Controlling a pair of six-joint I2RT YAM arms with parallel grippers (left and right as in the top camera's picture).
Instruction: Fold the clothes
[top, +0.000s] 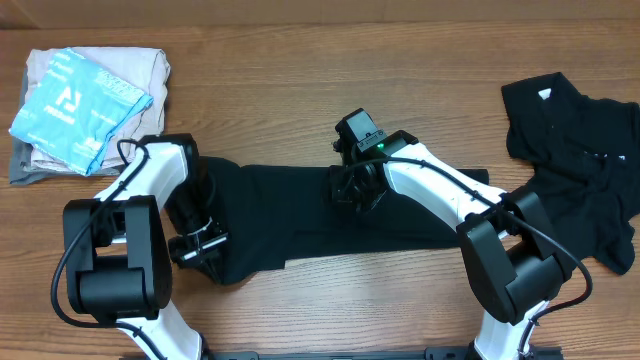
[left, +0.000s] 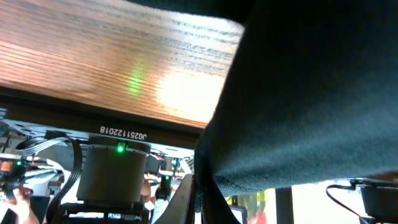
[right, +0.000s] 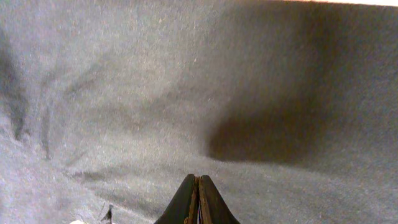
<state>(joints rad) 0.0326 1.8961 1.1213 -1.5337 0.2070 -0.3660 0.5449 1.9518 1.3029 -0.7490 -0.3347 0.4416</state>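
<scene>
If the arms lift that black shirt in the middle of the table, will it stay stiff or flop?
Likely floppy: the black shirt lies flat and drapes in soft folds by the left gripper. Probably light, since the cloth looks thin. Lifted, it would likely sag between grip points.

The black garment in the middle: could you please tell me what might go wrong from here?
The left jaws are shut on only a thin edge of the black garment, so it could slip free when pulled. The right jaws sit shut over the cloth's middle, and dragging may bunch it rather than fold it. The other black heap lies close on the right, and a wide swing might snag it.
</scene>
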